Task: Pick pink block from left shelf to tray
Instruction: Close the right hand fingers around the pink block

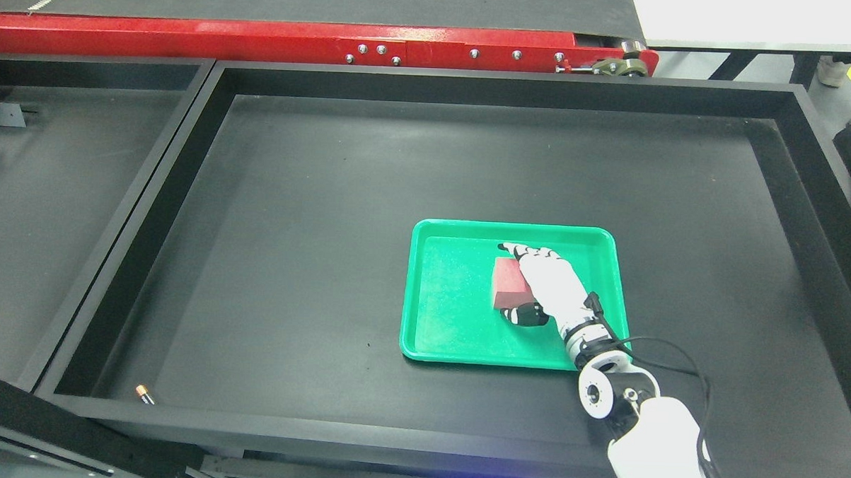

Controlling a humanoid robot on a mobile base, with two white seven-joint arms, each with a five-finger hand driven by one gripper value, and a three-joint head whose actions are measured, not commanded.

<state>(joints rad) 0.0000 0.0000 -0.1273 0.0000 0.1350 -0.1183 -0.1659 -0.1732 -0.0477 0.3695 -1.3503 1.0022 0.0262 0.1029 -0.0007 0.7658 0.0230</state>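
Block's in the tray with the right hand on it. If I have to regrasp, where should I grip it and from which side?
Grip the pink block across its near and far faces, coming from its right as the right hand does now. Those flat faces are open; the green tray leaves room around it.

The black floor of the big walled bin [791,103] lies bare on all sides of the green tray [438,296], widest to its left and toward the far wall, so a robot hand could pass freely there, with only a small orange-tipped object [145,395] lying in the near left corner. Inside the tray, the left half is free, while the pink block [510,284] and the right robot hand [541,282] closed around it fill the right half. The bin's raised walls fence every side, and the red rail [283,49] runs beyond the far wall.
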